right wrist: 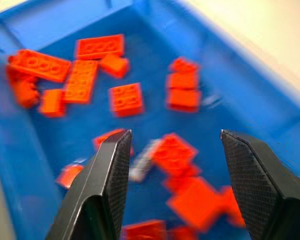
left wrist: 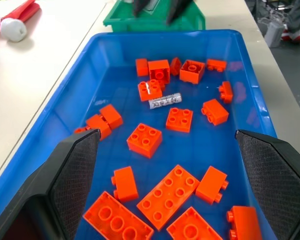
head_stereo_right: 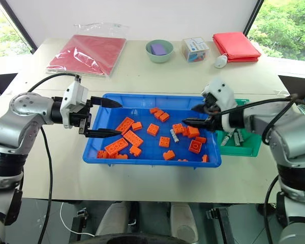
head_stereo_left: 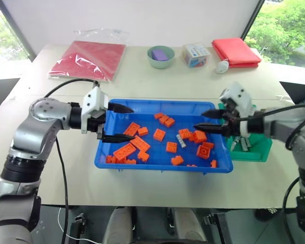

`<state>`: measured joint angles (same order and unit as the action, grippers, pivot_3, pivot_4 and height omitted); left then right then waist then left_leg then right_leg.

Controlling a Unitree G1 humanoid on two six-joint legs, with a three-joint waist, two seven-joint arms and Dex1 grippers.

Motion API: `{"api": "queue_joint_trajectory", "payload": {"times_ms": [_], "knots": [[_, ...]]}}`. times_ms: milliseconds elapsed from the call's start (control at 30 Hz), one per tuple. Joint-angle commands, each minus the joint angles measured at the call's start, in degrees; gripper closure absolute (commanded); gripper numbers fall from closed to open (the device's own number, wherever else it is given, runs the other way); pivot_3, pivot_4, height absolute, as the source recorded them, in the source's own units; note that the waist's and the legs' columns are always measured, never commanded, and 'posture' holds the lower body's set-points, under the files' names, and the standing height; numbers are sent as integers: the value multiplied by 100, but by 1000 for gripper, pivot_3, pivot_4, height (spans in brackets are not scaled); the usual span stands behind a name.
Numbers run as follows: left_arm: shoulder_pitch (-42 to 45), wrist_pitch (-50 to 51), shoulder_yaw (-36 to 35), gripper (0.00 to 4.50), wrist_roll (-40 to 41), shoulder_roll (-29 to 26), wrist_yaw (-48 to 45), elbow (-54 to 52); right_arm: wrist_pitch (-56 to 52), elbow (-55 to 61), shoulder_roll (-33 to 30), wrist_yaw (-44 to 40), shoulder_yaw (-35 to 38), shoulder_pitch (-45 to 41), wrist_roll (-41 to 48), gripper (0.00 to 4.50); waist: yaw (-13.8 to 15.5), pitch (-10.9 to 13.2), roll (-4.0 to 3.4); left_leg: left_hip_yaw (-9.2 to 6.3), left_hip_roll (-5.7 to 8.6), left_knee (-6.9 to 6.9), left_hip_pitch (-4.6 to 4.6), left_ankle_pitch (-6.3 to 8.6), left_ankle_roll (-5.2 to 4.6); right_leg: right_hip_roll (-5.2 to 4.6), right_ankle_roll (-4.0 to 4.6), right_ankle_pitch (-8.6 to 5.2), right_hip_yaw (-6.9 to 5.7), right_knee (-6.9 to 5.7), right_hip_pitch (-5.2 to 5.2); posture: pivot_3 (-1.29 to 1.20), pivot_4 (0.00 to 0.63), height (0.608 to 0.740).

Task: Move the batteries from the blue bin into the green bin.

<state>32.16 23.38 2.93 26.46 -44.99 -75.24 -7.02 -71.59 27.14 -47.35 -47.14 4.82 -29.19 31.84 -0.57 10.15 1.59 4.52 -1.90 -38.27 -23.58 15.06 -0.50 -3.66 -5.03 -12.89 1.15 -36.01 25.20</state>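
Batteries: one grey-silver battery [head_stereo_left: 181, 142] lies loose on the floor of the blue bin, right of centre, just beside orange bricks; several more batteries [head_stereo_left: 240, 143] rest in the green bin.
Blue bin: large shallow blue bin [head_stereo_left: 142, 165] in the middle of the table, near the front edge, long side running left to right.
Green bin: small green bin [head_stereo_left: 259, 152] just beside the blue bin's right end, partly hidden by the right arm.
Orange bricks: orange bricks [head_stereo_left: 138, 145] scattered across the blue bin's floor, bigger flat ones toward the near left corner, small ones grouped toward the right.
Right gripper: right gripper [head_stereo_left: 211, 120] hangs over the right end of the blue bin, pointing left, its two black fingers spread apart with nothing between them; in the right wrist view the bricks and a grey battery lie below the gap.
Left gripper: left gripper [head_stereo_left: 123, 122] reaches in over the left end of the blue bin, pointing right, fingers wide apart and empty, above the bricks.
Table: pale table [head_stereo_left: 152, 81] carrying everything.
Far edge, left to right: red pouch in clear plastic [head_stereo_left: 89, 59], pale-green bowl [head_stereo_left: 160, 57] with a purple block inside, small clear box [head_stereo_left: 195, 54], folded red cloth [head_stereo_left: 236, 51] with a small white object [head_stereo_left: 221, 66] just beside it.
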Motion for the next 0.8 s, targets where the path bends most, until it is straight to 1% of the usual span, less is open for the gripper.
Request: {"api": "queue_joint_trajectory", "payload": {"times_ms": [33, 133, 233, 333, 400, 533, 667, 800], "knots": [[-83, 58, -233, 0, 137, -120, 62, -291, -642, 550, 245, 465, 276, 276, 284, 1633, -3, 0, 0, 0, 0, 0, 0, 0, 0, 0, 0, 0, 0, -1, 1, 0, 150, 736], [-178, 18, -227, 0, 114, -180, 72, -342, -1028, 836, 722, 859, 273, 590, 427, 1633, -12, 0, 0, -1, 4, 0, 2, 0, 0, 6, 0, 0, -1, -4, 1, 0, 150, 736], [-146, 54, -208, 0, 133, -185, 94, -346, -1125, 863, 992, 1109, 170, 687, 437, 1633, -26, 0, 0, -2, 1, 1, 6, 0, 0, 12, 0, 0, -1, -7, 2, 0, 150, 736], [-93, 59, -167, 0, 137, -144, 89, -314, -769, 427, 1357, 1506, -356, 553, 103, 1633, -41, -2, 2, 0, 2, 1, 8, 0, 0, 12, 0, 0, -1, -6, 0, 0, 150, 736], [-61, 57, -139, 0, 118, -115, 98, -301, -665, 211, 1537, 1648, -556, 496, 13, 1633, -43, -2, 2, 1, 2, 1, 9, 0, 0, 14, 0, 0, -1, -6, 1, 0, 150, 736], [30, 85, -124, 0, 123, -89, 102, -274, -419, -113, 1566, 1693, -809, 439, -92, 1633, -15, -2, 3, -1, 3, 2, 7, 0, 0, 15, -1, 0, -2, -6, 1, 0, 150, 736], [61, 105, -139, 0, 135, -100, 98, -265, -128, -491, 1569, 1719, -860, 325, -209, 1633, -22, -2, 4, 0, 5, 1, 7, 0, 0, 13, -1, 0, -2, -2, -3, 0, 150, 736], [7, 125, -165, 0, 153, -128, 104, -334, 117, -598, 1514, 1671, -988, 447, -285, 1633, -22, -2, 4, 0, 4, 2, 8, 0, 0, 17, -5, 3, -4, -5, -2, 0, 150, 736]]}}
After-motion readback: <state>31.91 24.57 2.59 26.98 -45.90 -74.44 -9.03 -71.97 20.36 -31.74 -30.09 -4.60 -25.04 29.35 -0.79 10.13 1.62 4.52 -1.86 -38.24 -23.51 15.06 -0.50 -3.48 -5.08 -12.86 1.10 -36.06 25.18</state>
